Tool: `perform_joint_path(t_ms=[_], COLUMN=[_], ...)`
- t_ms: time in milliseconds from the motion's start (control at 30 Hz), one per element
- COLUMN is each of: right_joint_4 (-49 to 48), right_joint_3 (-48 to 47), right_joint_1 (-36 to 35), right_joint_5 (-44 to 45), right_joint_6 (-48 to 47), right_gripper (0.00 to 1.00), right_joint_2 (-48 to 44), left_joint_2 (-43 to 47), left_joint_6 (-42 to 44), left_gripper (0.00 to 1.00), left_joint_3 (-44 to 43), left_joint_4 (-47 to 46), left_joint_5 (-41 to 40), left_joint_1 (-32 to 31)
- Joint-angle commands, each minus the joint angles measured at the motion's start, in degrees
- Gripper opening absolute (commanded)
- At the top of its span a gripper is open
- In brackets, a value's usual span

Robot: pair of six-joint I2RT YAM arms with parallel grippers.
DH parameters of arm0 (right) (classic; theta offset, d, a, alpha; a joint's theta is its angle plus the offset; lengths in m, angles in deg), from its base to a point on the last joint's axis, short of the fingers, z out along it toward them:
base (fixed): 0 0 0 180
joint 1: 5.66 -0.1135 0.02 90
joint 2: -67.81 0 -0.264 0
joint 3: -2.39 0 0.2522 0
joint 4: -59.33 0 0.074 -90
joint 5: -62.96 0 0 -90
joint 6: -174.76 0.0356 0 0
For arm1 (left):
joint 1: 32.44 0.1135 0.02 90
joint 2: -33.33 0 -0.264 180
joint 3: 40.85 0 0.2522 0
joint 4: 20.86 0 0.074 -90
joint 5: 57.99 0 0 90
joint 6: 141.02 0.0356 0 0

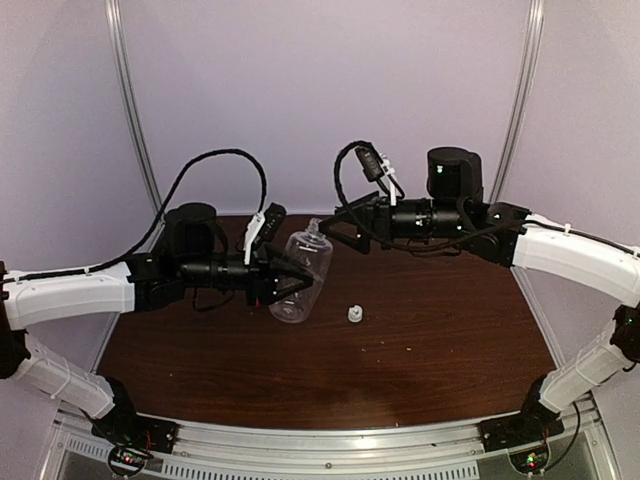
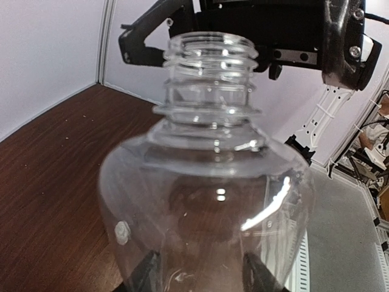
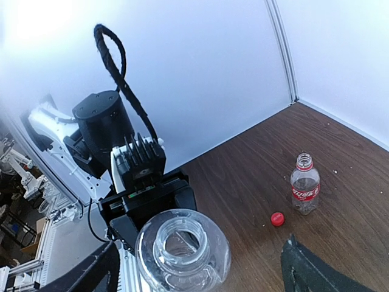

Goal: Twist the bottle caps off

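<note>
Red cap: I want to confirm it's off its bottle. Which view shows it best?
The right wrist view: the red cap lies on the table, apart from the small bottle. The top and left wrist views don't clearly show the red cap.

Left gripper [image 1: 300,274] partly open, right gripper [image 1: 335,232] spread wide opposite it.
</note>
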State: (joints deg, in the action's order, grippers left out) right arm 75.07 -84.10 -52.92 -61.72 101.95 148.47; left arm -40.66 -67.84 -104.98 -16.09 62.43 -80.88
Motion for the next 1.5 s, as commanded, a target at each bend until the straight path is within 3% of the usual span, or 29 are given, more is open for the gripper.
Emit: perform_joint_path(t_ms=[0, 300, 667, 900, 1033, 1233, 1467], right_joint_4=[0.2, 2.3, 3.5, 4.2, 5.3, 8.5, 12.2], right_joint_3=[-2.8, -4.8, -5.1, -5.5, -5.6, -5.4, -4.6], right_joint_1=[-1.0, -2.3, -2.7, -2.7, -2.5, -1.1, 0.1], right_joint_5=[-1.9, -2.2, -1.9, -1.3, 1.6, 9.7, 31.5], right_joint_6=[0.9, 0.2, -0.2, -0.7, -1.4, -2.4, -4.0], right_gripper=[0.87, 0.64, 0.49, 0.18, 0.00, 0.00, 0.00], right_joint_2=[1.6, 3.9, 5.2, 5.1, 4.2, 2.6, 3.0], left_joint_2=[-0.7, -1.0, -1.2, -1.0, -0.6, -0.4, 0.8], left_joint_6=[0.5, 0.9, 0.8, 0.7, 0.1, -0.2, 0.3], left_gripper=[0.44, 0.44, 0.45, 0.49, 0.62, 0.95, 0.98], left_joint_3=[-2.0, -2.0, -2.3, -2.2, -2.0, -2.5, -2.7], left_joint_4=[-3.6, -3.1, -2.9, -2.5, -2.2, 0.0, 3.2], left_joint_5=[2.7, 2.7, 2.5, 0.7, -1.4, -4.2, -10.2], left_joint_1=[-0.4, -0.5, -0.6, -0.6, -0.6, -0.6, -0.6])
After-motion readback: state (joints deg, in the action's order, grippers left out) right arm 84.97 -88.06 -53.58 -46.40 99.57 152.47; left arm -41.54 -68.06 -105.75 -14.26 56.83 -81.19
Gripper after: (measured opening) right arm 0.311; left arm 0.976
